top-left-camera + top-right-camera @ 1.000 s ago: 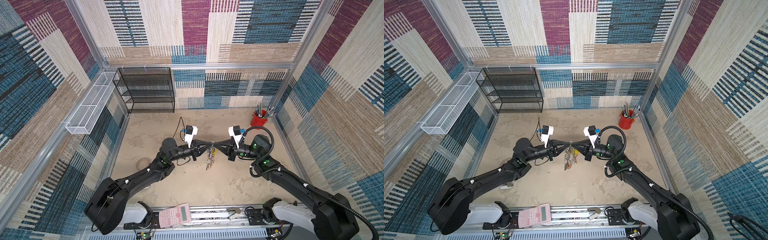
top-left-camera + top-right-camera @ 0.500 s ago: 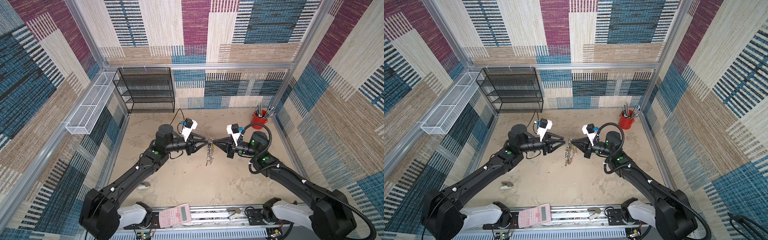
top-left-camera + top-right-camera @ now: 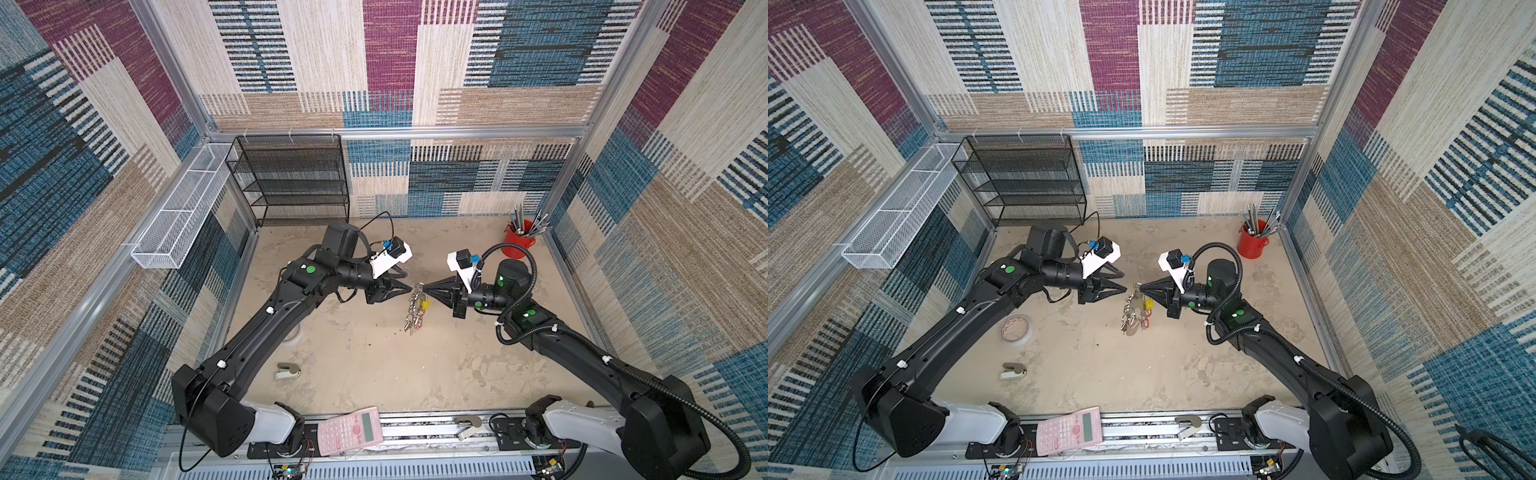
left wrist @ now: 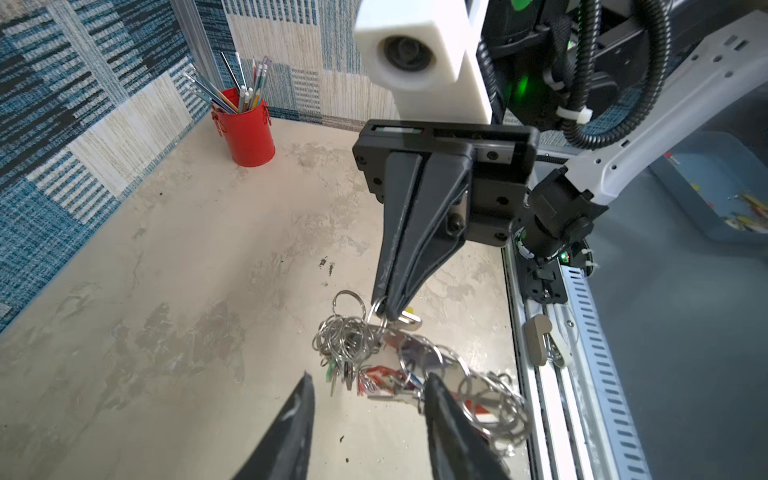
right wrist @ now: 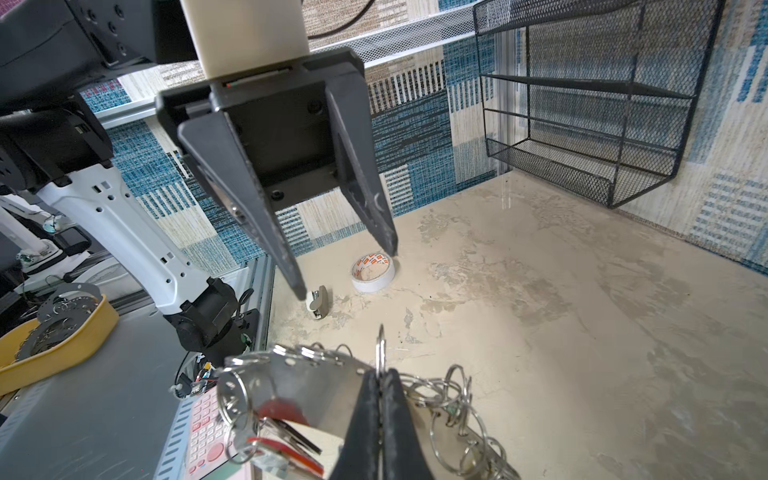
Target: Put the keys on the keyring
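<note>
- In both top views the left gripper [image 3: 405,279] sat just left of frame centre with its jaws partly apart. Nothing was between them, and there was a small gap to the bunch.
- The right gripper [image 3: 427,286] was just right of centre, jaws pressed together on a small silver ring at the top of the keyring [image 3: 414,309]. The keyring hung down from those tips at mid-frame.
- The keys [image 3: 424,305], marked by a yellow tag, showed right under the right fingertips, in among the bunch. Couldn't tell if they were threaded on.
- The red cup [image 3: 517,241] was at upper right, the black rack [image 3: 291,178] at upper left of centre, and the pink calculator [image 3: 351,430] at the bottom edge.
- In a top view, a tape roll [image 3: 1016,328] lay on the table left of centre.
- Left wrist view: the left gripper [image 4: 368,378] had its two tips spread and empty, with the keyring [image 4: 349,336] beyond them. The right gripper [image 4: 384,305] was closed on one small ring.
- Right wrist view: the right gripper [image 5: 380,374] was clamped on an upright ring, with the grey plate of the keyring [image 5: 299,390] just beside its fingers. The left gripper [image 5: 347,272] faced it, gaping and holding nothing.
</note>
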